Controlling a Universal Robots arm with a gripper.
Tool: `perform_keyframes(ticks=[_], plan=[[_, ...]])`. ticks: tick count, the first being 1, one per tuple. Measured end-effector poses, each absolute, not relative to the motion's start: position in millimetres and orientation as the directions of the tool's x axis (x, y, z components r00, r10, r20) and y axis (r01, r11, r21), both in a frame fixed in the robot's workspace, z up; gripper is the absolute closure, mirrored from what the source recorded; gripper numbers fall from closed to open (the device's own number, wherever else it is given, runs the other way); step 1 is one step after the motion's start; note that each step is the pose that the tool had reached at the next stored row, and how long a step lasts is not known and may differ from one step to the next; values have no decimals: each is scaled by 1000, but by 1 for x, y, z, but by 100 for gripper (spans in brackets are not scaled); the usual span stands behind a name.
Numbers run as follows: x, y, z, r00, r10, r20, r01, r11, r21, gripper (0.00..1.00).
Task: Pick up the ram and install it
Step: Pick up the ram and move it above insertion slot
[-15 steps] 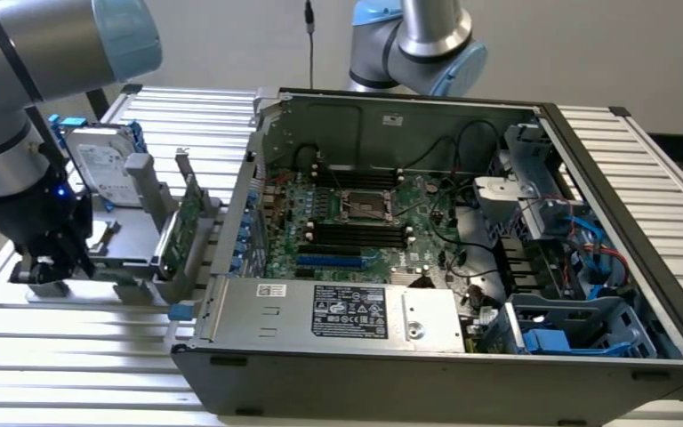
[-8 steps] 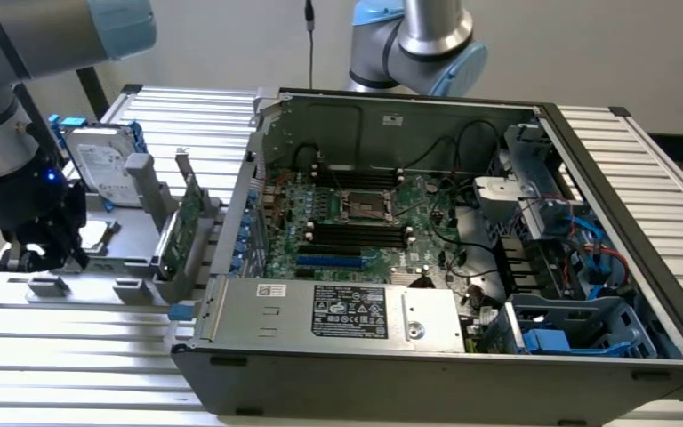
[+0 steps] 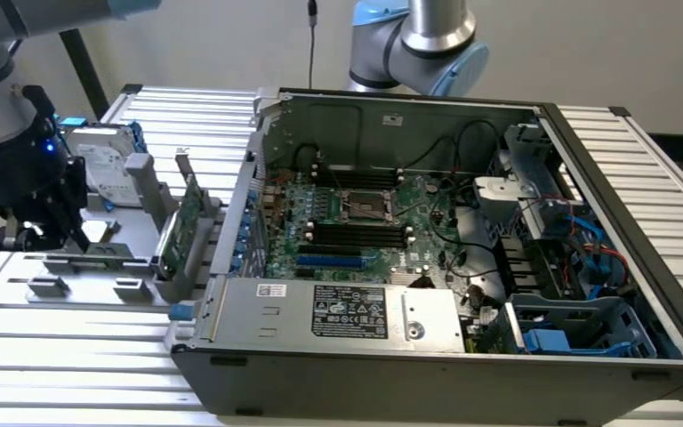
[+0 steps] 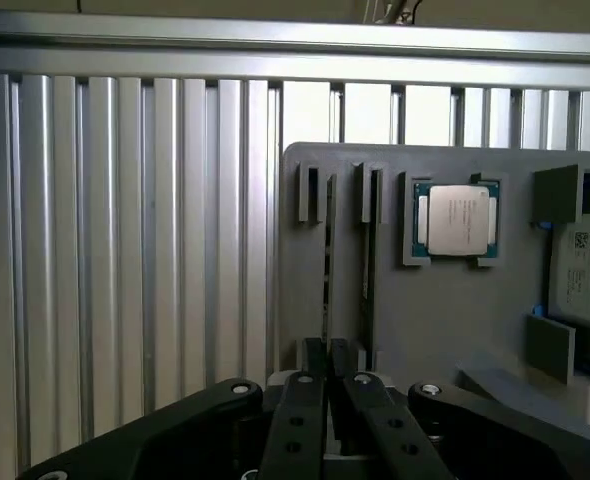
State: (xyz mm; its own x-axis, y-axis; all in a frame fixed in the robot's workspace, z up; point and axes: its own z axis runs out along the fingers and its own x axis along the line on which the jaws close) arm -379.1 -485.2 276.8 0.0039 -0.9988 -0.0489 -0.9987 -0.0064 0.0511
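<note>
In the wrist view the ram [image 4: 327,250] is held on edge, lifted out of its slot, above the grey holder [image 4: 425,330]. It runs straight in between the black fingertips of my gripper [image 4: 327,352], which is shut on its near end. A second thin stick [image 4: 368,250] stands in the neighbouring slot, just beside the fingers. In the exterior view my gripper [image 3: 47,238] hangs low over the holder [image 3: 81,289] at the exterior view's left, away from the open computer case [image 3: 437,356]. The black memory slots [image 3: 359,233] lie on the motherboard inside the case.
A square silver processor [image 4: 457,222] and a hard drive [image 4: 587,265] sit in the holder beyond the sticks. A taller green expansion card [image 3: 175,233] stands upright between holder and case. Another robot arm [image 3: 425,40] rises behind the case. A ribbed aluminium table [image 3: 57,374] surrounds everything.
</note>
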Motion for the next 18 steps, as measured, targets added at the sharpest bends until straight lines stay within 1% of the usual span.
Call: perform_keyframes(ticks=[18], plan=[[-321, -486, 359, 35, -997, -75, -998, -39, 56, 86]])
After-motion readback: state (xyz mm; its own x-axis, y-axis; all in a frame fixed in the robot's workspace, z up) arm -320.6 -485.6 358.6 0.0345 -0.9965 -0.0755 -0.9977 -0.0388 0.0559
